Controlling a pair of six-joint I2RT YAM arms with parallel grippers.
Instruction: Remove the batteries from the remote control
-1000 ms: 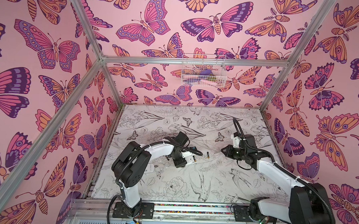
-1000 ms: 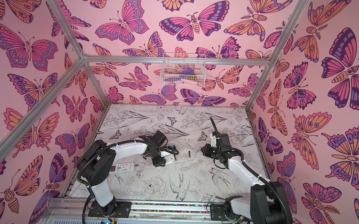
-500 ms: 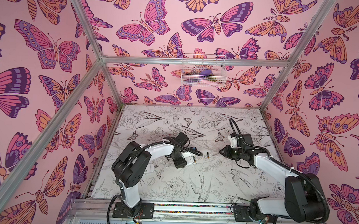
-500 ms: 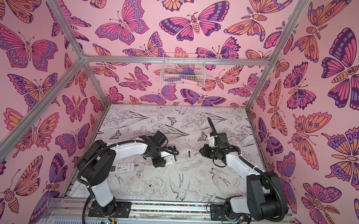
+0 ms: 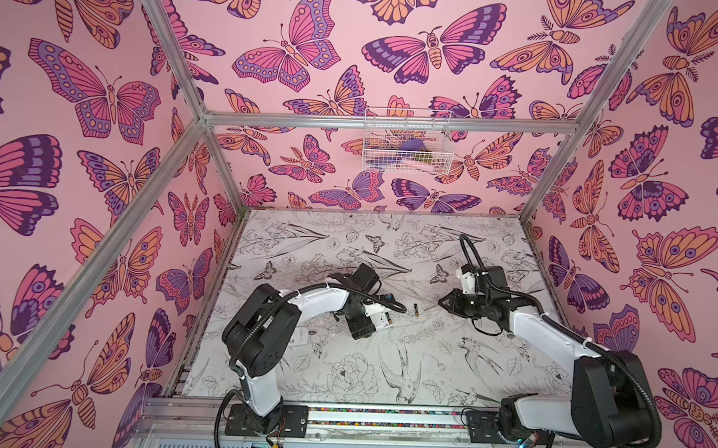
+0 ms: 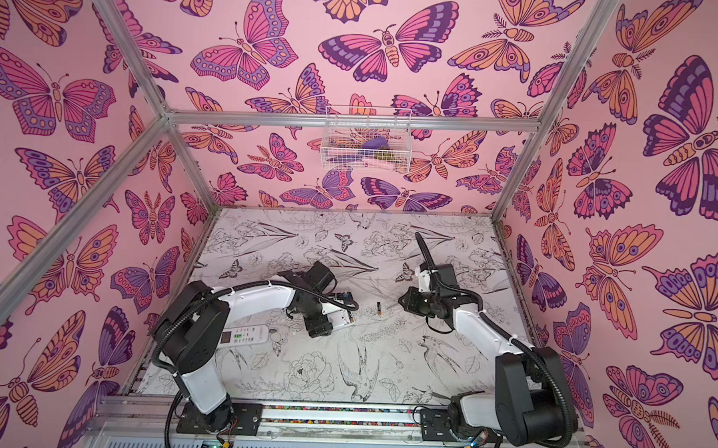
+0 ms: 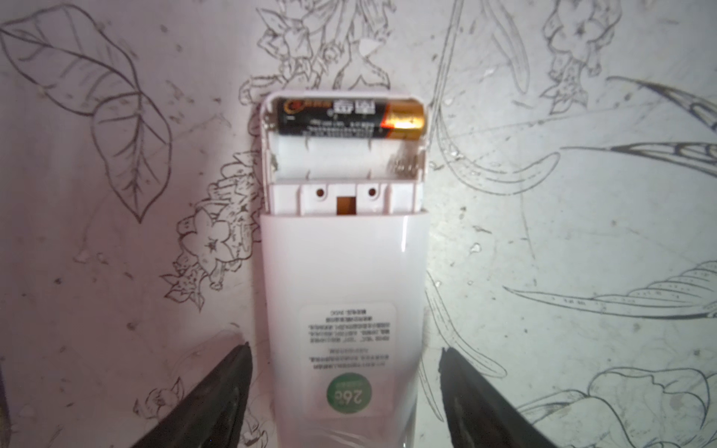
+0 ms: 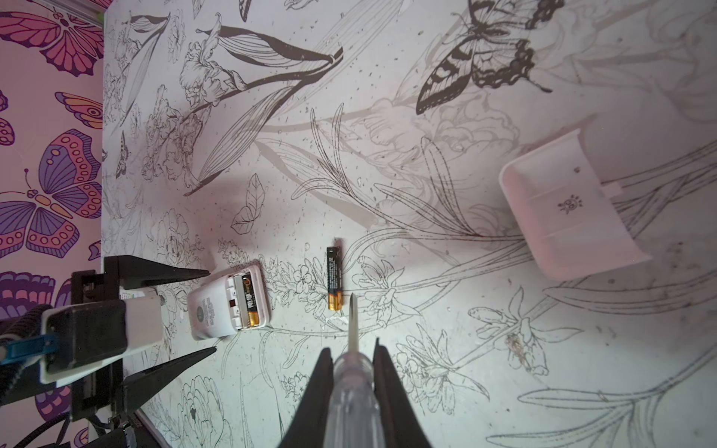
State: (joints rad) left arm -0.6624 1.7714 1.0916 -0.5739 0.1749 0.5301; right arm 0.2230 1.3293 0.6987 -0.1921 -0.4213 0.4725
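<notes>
We list one battery point(image 7: 349, 118), crosswise in remote point(image 7: 341, 263), left of right gripper point(image 8: 351, 351) clamping screwdriver point(image 8: 351, 391); left gripper point(image 7: 345, 346) wide.

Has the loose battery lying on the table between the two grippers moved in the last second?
No. Judged against the flowers printed on the table, the loose battery lies in the same spot as a second ago.

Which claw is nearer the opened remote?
Left. The left claw stands open astride the remote, not touching; the right claw, shut on the clear-handled tool, sits beyond the loose battery.
</notes>
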